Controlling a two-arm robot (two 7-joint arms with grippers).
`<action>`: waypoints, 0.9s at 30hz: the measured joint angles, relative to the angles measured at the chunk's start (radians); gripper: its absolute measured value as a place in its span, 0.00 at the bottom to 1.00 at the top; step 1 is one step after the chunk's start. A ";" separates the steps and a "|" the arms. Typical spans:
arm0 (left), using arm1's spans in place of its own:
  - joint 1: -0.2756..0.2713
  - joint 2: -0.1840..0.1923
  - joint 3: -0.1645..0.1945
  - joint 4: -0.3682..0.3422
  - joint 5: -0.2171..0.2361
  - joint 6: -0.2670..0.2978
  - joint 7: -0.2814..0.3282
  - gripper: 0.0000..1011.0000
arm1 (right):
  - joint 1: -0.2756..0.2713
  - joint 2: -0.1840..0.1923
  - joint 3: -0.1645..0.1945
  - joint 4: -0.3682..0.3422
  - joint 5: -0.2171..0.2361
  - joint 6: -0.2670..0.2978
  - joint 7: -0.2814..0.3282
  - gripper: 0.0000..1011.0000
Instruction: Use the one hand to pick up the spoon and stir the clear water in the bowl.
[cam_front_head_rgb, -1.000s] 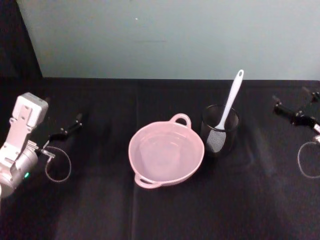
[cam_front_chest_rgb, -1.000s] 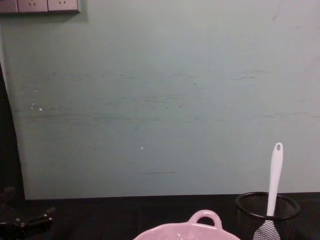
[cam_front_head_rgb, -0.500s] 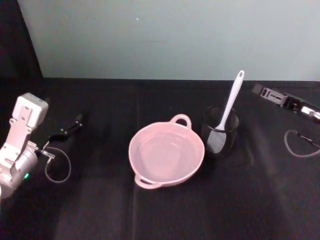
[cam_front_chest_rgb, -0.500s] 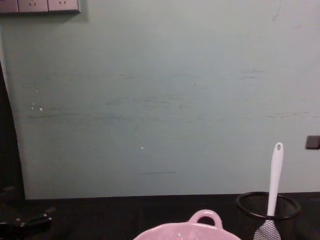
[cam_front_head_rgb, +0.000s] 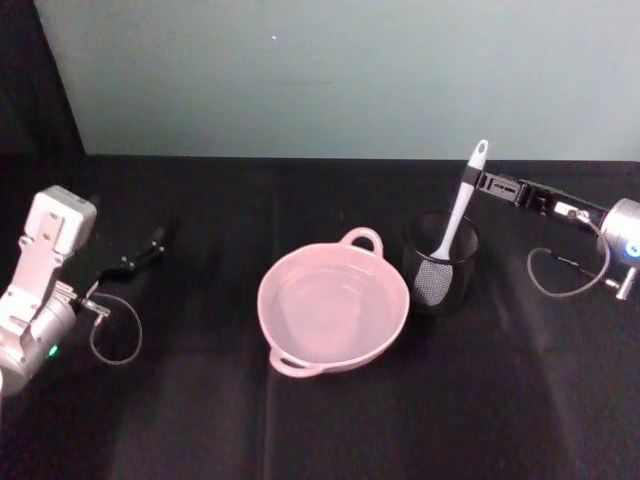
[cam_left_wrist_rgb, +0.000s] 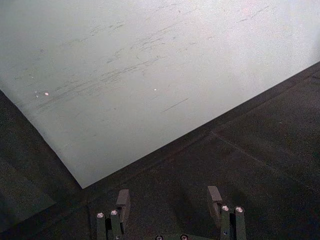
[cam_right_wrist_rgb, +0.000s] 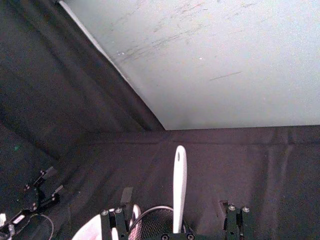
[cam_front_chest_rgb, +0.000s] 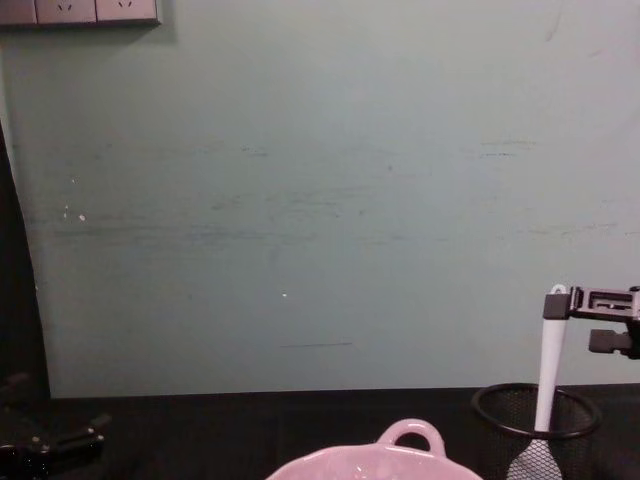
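The white spoon (cam_front_head_rgb: 460, 205) stands tilted in a black wire-mesh cup (cam_front_head_rgb: 440, 270), its head down inside. My right gripper (cam_front_head_rgb: 487, 182) reaches in from the right at the top of the handle. It is open, and in the right wrist view the spoon handle (cam_right_wrist_rgb: 179, 185) rises between its two fingers (cam_right_wrist_rgb: 120, 212). In the chest view the right gripper (cam_front_chest_rgb: 585, 302) sits level with the tip of the spoon (cam_front_chest_rgb: 548, 370). The pale pink bowl (cam_front_head_rgb: 333, 308) holds clear water, just left of the cup. My left gripper (cam_front_head_rgb: 150, 245) rests open at the far left.
Black cloth covers the table (cam_front_head_rgb: 320, 420), and a pale green wall (cam_front_head_rgb: 340, 70) stands behind it. Thin cable loops hang by each arm, one on the left (cam_front_head_rgb: 115, 340) and one on the right (cam_front_head_rgb: 560, 275). The mesh cup (cam_front_chest_rgb: 535, 420) nearly touches the rim of the bowl (cam_front_chest_rgb: 400, 462).
My right gripper has swept in from the right edge to the top of the spoon handle. The left arm, bowl, cup and spoon have stayed put.
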 joint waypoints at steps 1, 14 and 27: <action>0.000 0.000 0.000 0.000 0.000 0.000 0.000 1.00 | 0.007 -0.003 -0.006 0.010 -0.003 -0.006 0.004 0.99; 0.000 0.000 0.000 0.000 0.000 0.000 0.000 1.00 | 0.074 -0.035 -0.069 0.122 -0.006 -0.066 0.066 0.99; 0.000 0.000 0.000 0.000 0.000 0.000 0.000 1.00 | 0.091 -0.044 -0.086 0.150 0.000 -0.077 0.082 0.98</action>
